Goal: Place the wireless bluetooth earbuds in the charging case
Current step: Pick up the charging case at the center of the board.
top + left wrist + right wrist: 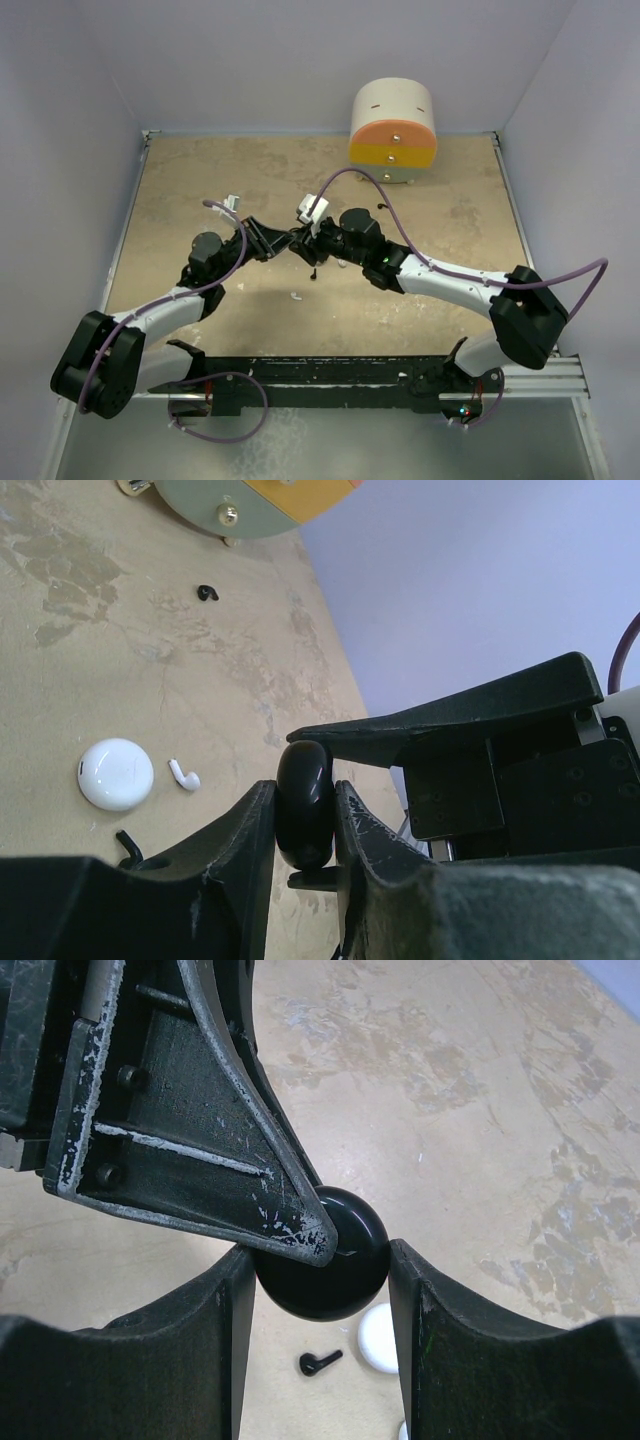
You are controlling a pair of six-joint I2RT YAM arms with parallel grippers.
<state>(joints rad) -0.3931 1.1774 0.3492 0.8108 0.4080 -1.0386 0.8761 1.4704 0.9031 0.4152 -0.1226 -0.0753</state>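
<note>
Earbuds lay loose on the tabletop [200, 180], none of them in a case. A white earbud [184, 774] sat just beside a round white case [115, 773] near the middle. One black earbud [207, 592] rested toward the far edge, close to the drawer unit [393, 130], and a second black earbud [320, 1362] lay below the two wrists.

The black charging case [303, 775] was off the tabletop, above its middle, gripped from both sides at once. The left gripper [305, 810] had its fingers drawn in narrow, pressed against the case's flat faces. The right gripper [320, 1270] stood wider, its fingers touching the rounded rim on either side. No open lid showed; the case looked shut.

The risks lay mostly in that double grip. The case was glossy and curved, so a squeeze slightly off its widest line could squirt it out and drop it among the earbuds. If one arm moved while the other held firm, the case could twist in the fingers or be wrenched free. With both pairs of fingers perhaps pressing across the seam, the lid might not open at all. A dropped case, or a low sweep of either wrist, could also scatter the small earbuds toward the tabletop's edges.
</note>
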